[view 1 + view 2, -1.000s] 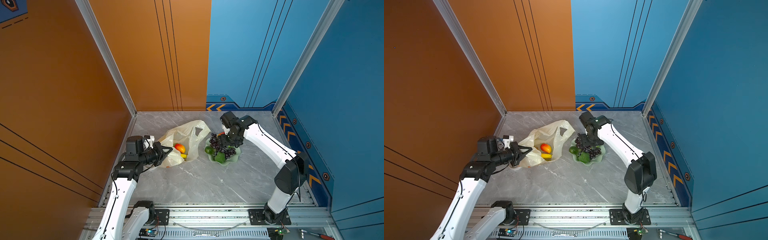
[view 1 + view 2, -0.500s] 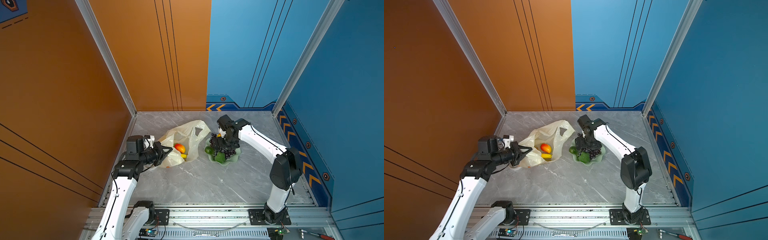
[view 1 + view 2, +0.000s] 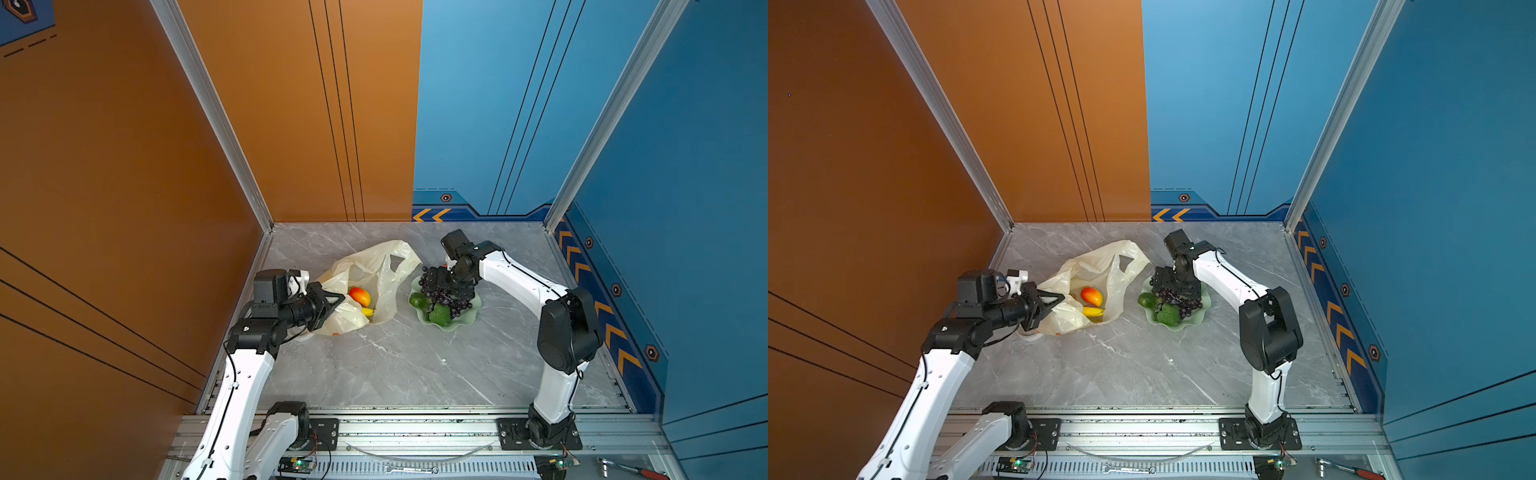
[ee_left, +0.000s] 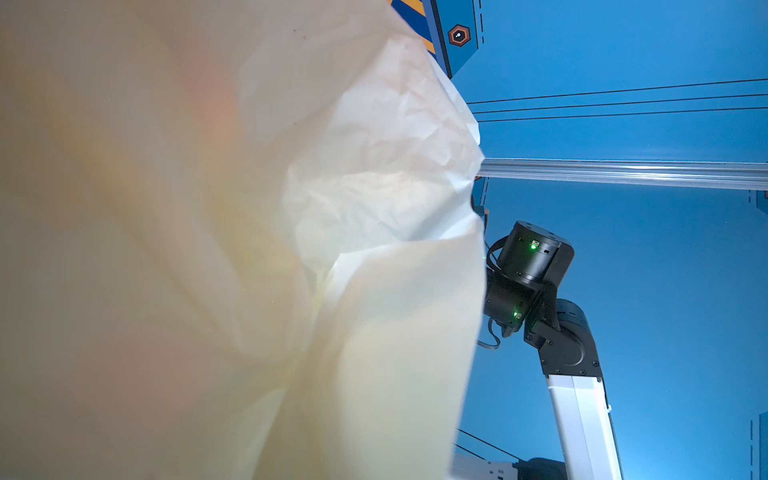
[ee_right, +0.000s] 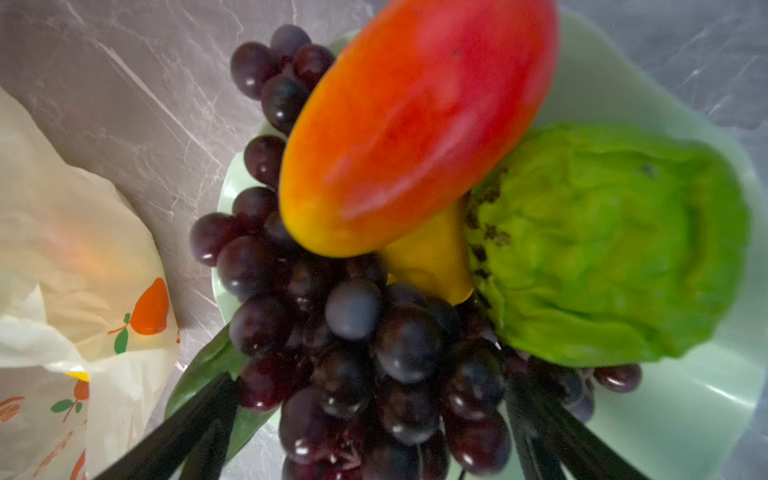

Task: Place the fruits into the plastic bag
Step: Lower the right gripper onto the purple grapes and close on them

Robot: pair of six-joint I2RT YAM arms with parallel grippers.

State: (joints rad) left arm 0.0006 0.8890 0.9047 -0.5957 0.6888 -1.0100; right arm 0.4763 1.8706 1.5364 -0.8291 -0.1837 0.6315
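Two dark fingers (image 5: 199, 411) of the right gripper (image 5: 370, 380) stand wide apart, one on each side of the grape cluster (image 5: 353, 328), with purple grapes filling the gap; whether the pads press them I cannot tell. Just past the cluster a red-yellow mango (image 5: 415, 124) lies tilted over a yellow piece (image 5: 432, 266), and a bumpy green fruit (image 5: 602, 249) sits just beside both. All of these sit in the pale green dish (image 5: 673, 419), which stands on the grey marble table (image 3: 395, 365) just beside the plastic bag (image 3: 374, 266). In both top views the right gripper hangs over the dish, and a round green fruit (image 3: 417, 300) and a green leaf (image 3: 439, 316) show on the dish's side toward the bag.

The left gripper (image 3: 336, 297) is pinched closed on the rim of the plastic bag; that edge is held up off the table and the mouth gapes. Inside the bag lie a second mango (image 3: 360, 296) and a yellow banana (image 3: 367, 311), close together. In the left wrist view the cream film fills most of the frame, with the right arm (image 4: 536, 270) beyond it. An orange fruit print (image 5: 151, 307) shows on the bag's side.
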